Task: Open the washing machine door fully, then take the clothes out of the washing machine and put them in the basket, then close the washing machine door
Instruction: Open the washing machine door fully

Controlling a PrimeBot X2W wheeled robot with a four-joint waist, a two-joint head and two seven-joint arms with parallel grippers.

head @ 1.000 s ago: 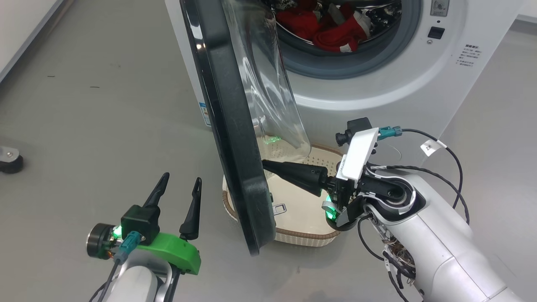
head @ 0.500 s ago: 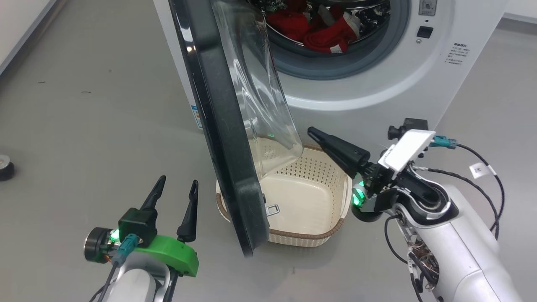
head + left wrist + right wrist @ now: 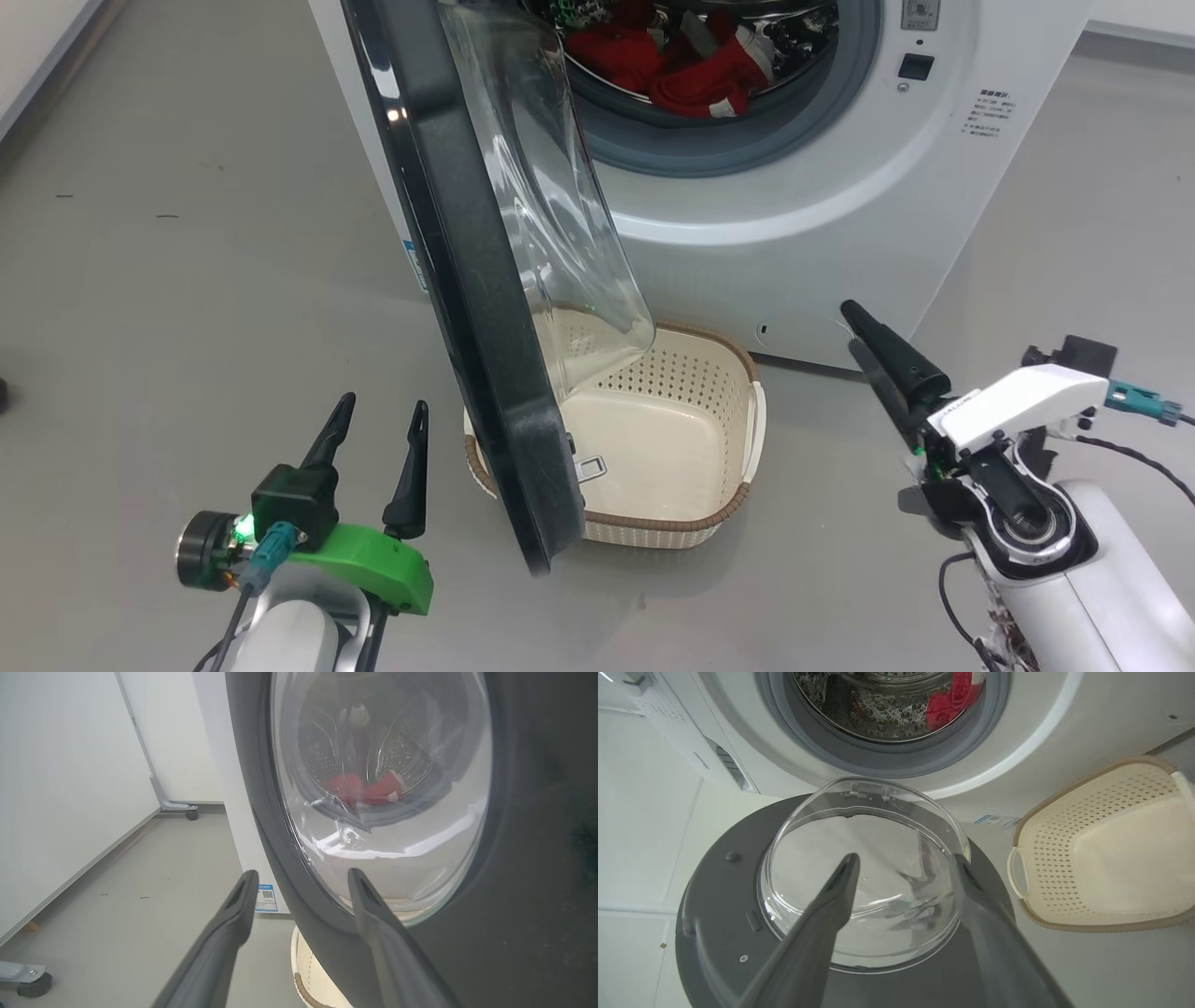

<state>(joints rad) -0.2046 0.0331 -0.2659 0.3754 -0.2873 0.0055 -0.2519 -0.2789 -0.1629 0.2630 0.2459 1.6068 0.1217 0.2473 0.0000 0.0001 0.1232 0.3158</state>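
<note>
Black-ringed washing machine door (image 3: 448, 280) overhangs the basket (image 3: 667, 537) — half-swung, it may block the clothes (image 3: 691, 79); left gripper (image 3: 383, 403) and right gripper (image 3: 903, 858) gape empty.

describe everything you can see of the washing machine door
The washing machine door is round: a wide black ring around a clear glass bowl bulging from its inner face. A metal latch sits on the inner rim. It stands swung out from the washing machine, hinged at the head view's left, its lower edge hiding part of the basket. The left tool and right tool stand clear of it.
</note>
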